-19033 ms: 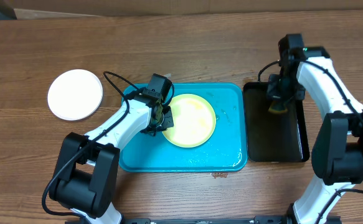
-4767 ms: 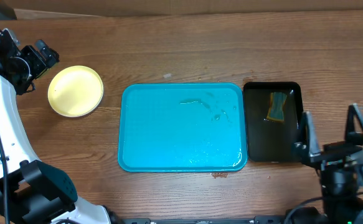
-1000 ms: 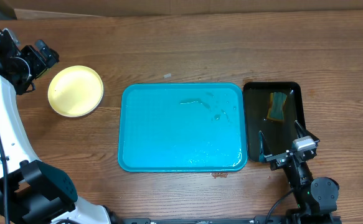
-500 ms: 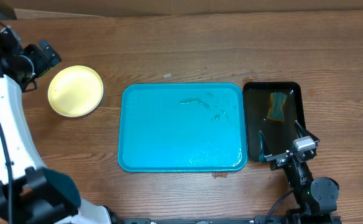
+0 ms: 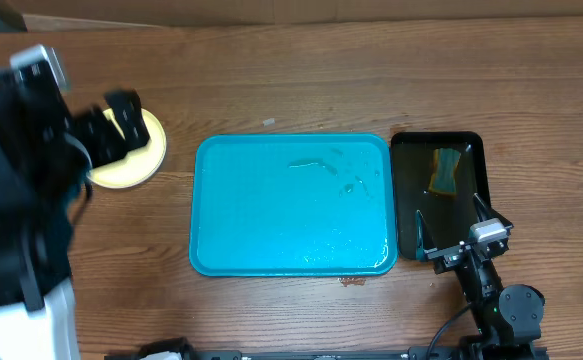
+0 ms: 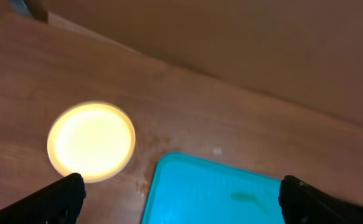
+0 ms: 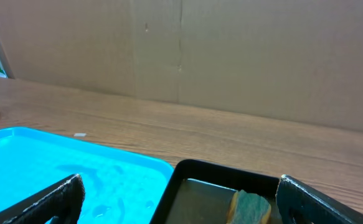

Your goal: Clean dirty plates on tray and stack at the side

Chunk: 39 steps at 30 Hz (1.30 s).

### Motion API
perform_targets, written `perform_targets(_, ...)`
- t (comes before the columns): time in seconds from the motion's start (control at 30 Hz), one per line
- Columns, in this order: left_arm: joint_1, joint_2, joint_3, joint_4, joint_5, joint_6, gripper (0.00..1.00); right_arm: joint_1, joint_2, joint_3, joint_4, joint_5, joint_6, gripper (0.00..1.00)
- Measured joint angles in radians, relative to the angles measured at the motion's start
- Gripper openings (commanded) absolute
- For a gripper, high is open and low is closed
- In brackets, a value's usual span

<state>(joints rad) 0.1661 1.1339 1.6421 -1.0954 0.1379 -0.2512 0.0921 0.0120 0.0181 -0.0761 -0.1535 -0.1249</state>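
A robotics lab bench: a bare wood-grain table (image 5: 301,80), plain cardboard panels (image 7: 231,62) walling it at 12 o'clock, the left arm (image 5: 16,230) at 8 o'clock and the right arm (image 5: 496,300) at 5 o'clock.

Soft, even light falls from above on the brown wooden surface (image 5: 301,80) in the overhead view, and shadows there are faint. The large turquoise-blue rectangular plastic tray (image 5: 291,205) shows pale wet glints along its lower edge. The left arm (image 5: 21,200), close to the lens, is a smeared, out-of-focus dark mass. The left wrist view is hazy and warm-tinted throughout. In it the round pale yellow-green plate (image 6: 91,142) is blown out to a glowing disc, and the black fingers (image 6: 63,194) are soft. The right wrist view is crisper, its fingers (image 7: 60,194) dark and sharp.
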Motion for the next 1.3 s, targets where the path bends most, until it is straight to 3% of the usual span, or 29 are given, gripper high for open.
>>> perform_targets(0.27,-0.008,-0.368,-0.494,0.091,-0.004,0.0,1.0,0.0,0.0,0.0,0.002,0.0,0.0,1.0)
perform_targets(0.43,-0.008,-0.618,-0.83,0.36,-0.004,-0.002,1.0,0.0,0.0,0.0,0.002,0.0,0.0,1.0)
perform_targets(0.73,-0.008,-0.958,-1.258,1.001,-0.004,-0.016,1.0,0.0,0.0,0.0,0.001,0.0,0.0,1.0)
perform_targets(0.83,-0.008,-1.035,-1.365,1.15,-0.004,-0.031,1.0,0.0,0.0,0.0,0.002,0.0,0.0,1.0)
perform_targets(1.1,-0.008,-1.116,-1.553,1.298,-0.005,-0.068,1.0,0.0,0.0,0.0,0.001,0.0,0.0,1.0)
perform_targets(1.3,-0.01,-1.119,-1.624,1.233,-0.024,-0.072,1.0,0.0,0.0,0.0,0.001,0.0,0.0,1.0)
